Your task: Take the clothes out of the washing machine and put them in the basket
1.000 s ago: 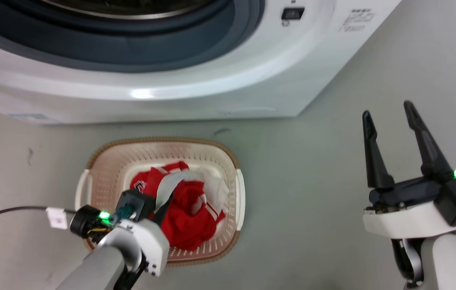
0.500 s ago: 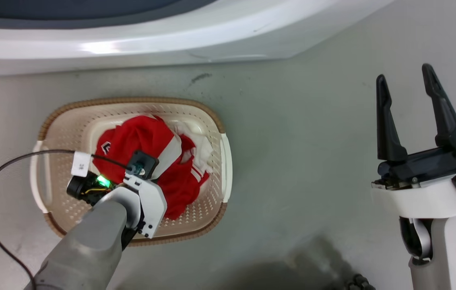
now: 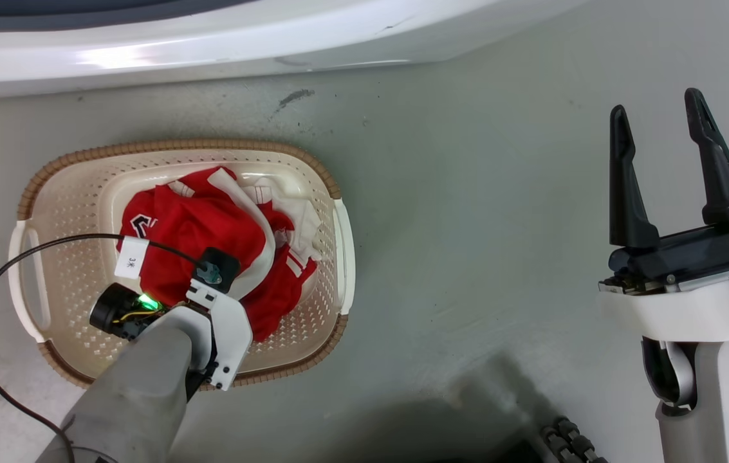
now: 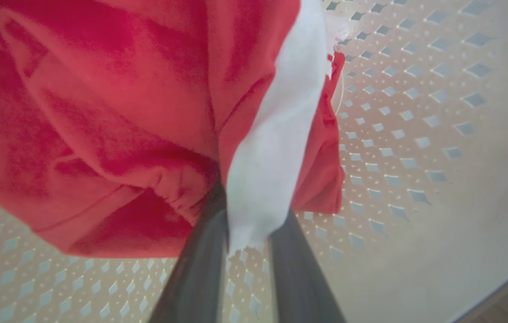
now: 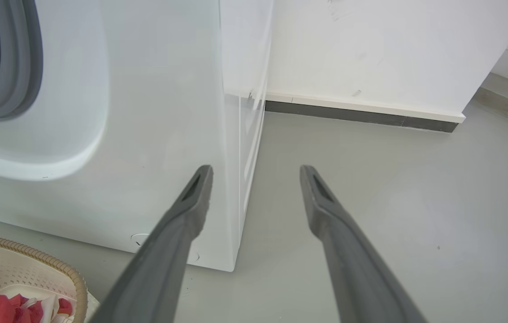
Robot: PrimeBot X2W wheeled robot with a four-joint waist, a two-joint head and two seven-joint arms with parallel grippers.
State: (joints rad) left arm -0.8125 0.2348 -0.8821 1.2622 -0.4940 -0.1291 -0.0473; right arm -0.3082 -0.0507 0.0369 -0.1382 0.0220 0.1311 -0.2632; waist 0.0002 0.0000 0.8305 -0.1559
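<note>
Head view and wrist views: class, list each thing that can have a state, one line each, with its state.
left tool: partly open and opening, letting go of the clothes, down in the basket
right tool: open, empty
clothes: bunched in the basket
basket: upright on the floor, holding clothes
washing machine: porthole gasket uncovered

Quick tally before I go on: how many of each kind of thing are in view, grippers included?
washing machine: 1
basket: 1
clothes heap, red and white, in the basket: 1
grippers: 2, left gripper partly open and opening at the clothes heap, right gripper open
Total: 5
</note>
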